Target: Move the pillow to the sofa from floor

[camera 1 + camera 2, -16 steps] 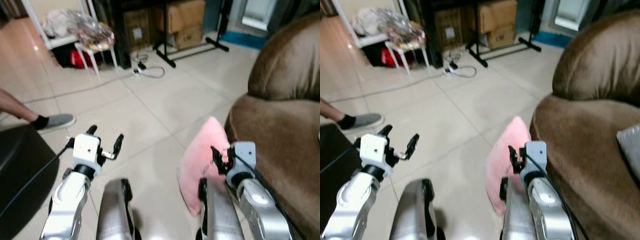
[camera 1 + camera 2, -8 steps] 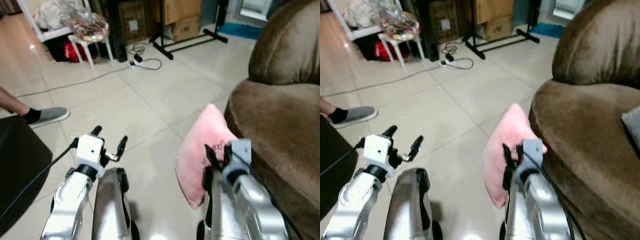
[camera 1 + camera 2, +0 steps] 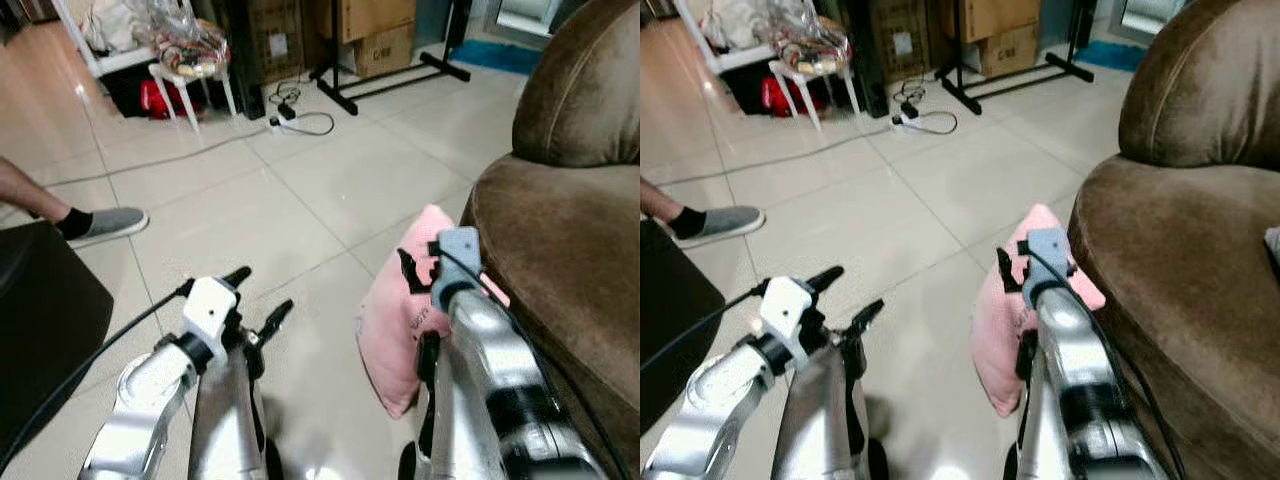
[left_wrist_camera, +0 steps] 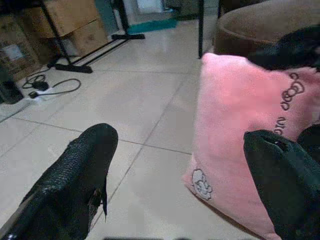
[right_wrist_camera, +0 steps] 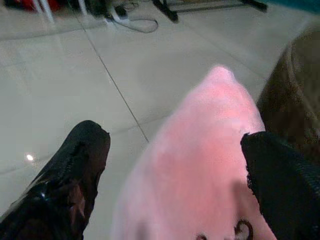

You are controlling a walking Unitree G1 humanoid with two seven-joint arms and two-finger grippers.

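The pink pillow (image 3: 400,320) stands on edge on the tiled floor (image 3: 300,200), at lower centre-right of the left eye view, leaning on the brown sofa (image 3: 570,270). The left wrist view adds a small white sheep patch and dark looping script, too small to read. The right gripper (image 3: 418,268) sits over the pillow's top, its 2 fingers spread wide. The left gripper (image 3: 262,298) hangs spread wide above bare tile. A person's foot (image 3: 95,225) shows at the left edge.
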